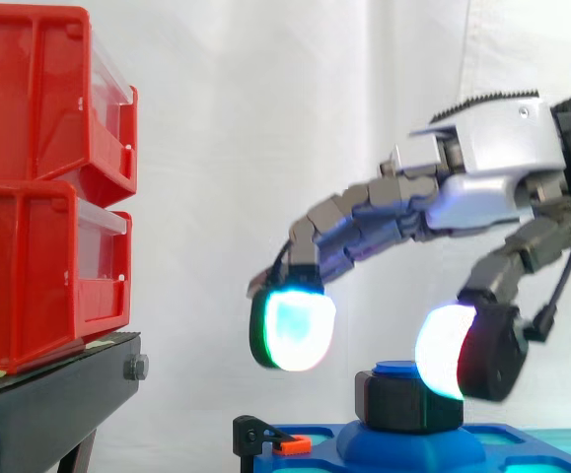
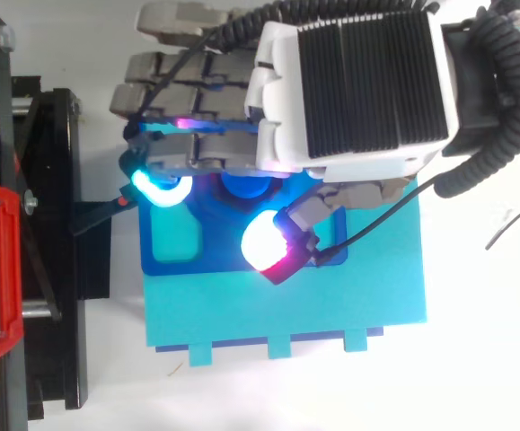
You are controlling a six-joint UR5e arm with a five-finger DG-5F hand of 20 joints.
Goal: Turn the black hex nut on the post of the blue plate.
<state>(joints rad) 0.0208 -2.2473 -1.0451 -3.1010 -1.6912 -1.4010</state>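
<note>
The robot hand (image 1: 492, 158) reaches in from the upper right of the side view. Its fingers (image 1: 293, 330) and thumb (image 1: 443, 350) are spread wide and grip nothing. The thumb pad overlaps the upper right edge of the black hex nut (image 1: 401, 402); I cannot tell if they touch. The finger pads hang apart to the nut's left. The nut sits on the post (image 1: 395, 368) of the blue plate (image 1: 413, 448), at low centre. Red bins (image 1: 38, 187) on a black stand (image 1: 48, 394) are at the left.

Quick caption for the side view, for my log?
Open robot hand straddles the black hex nut on the blue plate's post, glowing pads either side.
</note>
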